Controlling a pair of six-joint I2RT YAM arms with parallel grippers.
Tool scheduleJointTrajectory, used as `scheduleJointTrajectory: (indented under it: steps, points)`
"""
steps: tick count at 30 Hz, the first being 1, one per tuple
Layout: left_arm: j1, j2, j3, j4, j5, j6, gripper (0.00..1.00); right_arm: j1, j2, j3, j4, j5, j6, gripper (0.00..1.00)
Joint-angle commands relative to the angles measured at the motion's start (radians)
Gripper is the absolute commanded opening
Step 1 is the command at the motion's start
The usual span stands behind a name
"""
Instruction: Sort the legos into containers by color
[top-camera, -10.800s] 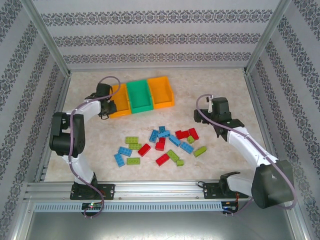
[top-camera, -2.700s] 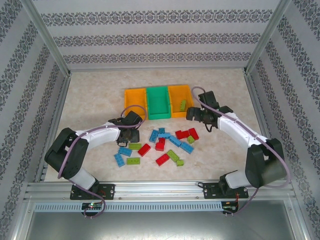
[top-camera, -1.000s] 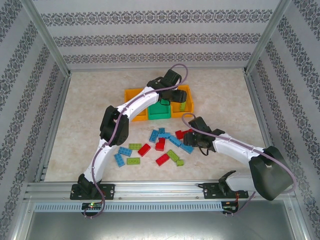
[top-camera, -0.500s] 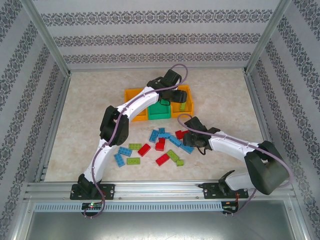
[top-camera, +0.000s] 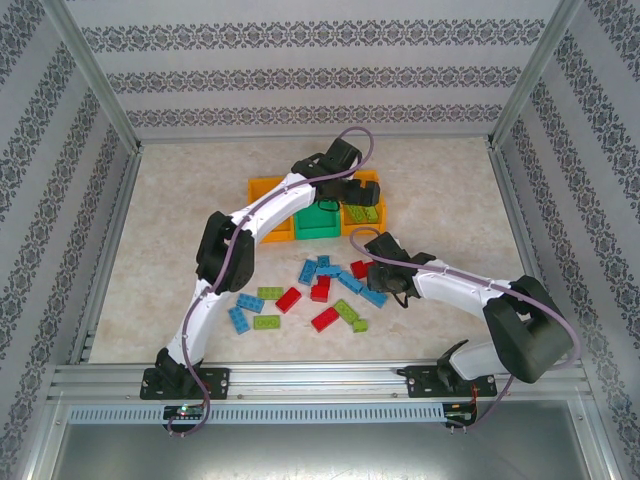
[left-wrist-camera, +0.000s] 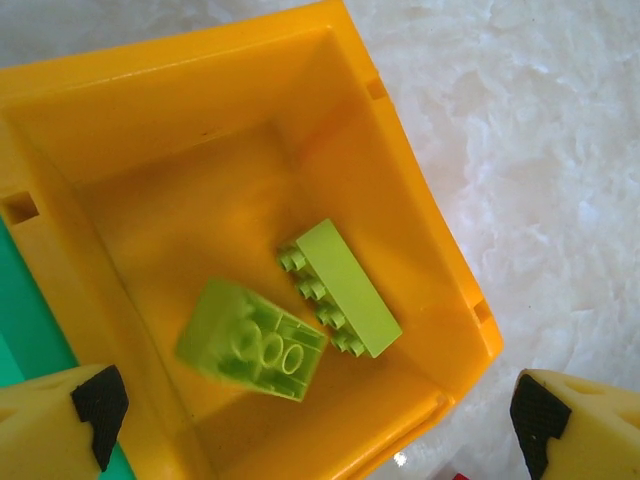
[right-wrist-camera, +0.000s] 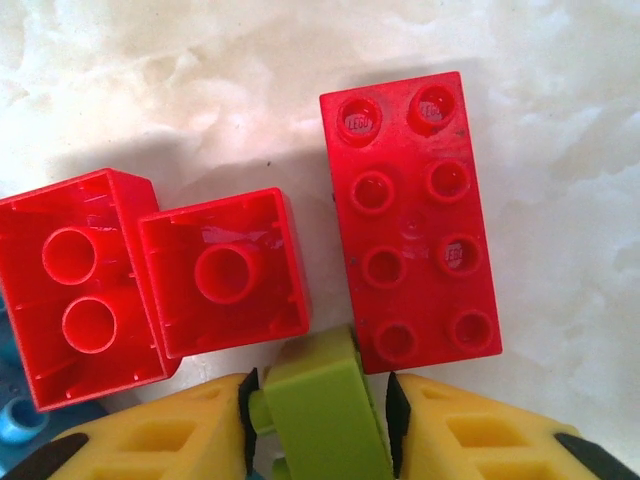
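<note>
1. Two lime legos lie in the right bin, which is orange. One is on its side and the other is tipped with its hollow side showing. Half a second ago the top view showed only one there, so a brick has just dropped in.
2. The left fingers are spread as wide as they go and hold nothing. They hang over that bin and have just opened, so the release is done.
3. The right fingers are closing on another lime brick between the pads. It looks to be still down on the surface, at the pile's right edge.
4. Three red bricks sit right by it. One lies studs up, and two lie hollow side up and touch each other.
5. The rest of the legos, red, blue and lime, are loose on the surface in front of the bins.
6. The left arm crosses the green bin, so I can't tell what is in it.
7. For the task, lime is going into the right bin: two are in and a third is about to be gripped. Reds and blues all seem to be still in the pile, so most of the sorting remains.
8. The left arm is free for the next pick. The right arm needs a clean lift that doesn't drag the reds.
</note>
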Motion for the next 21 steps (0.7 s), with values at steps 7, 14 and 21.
scheduleJointTrajectory:
  steps: [7,14,21]
  points:
    - [-0.008,-0.141,-0.133,0.070,0.013,-0.030,1.00,0.030,0.027,0.037,-0.029,0.033,-0.023,0.30]
    - [-0.008,-0.236,-0.253,0.118,-0.005,-0.034,1.00,0.060,0.005,0.053,-0.065,0.062,-0.010,0.25]
    - [0.007,-0.334,-0.383,0.142,-0.039,-0.032,1.00,0.054,-0.109,0.104,-0.106,0.075,-0.028,0.24]
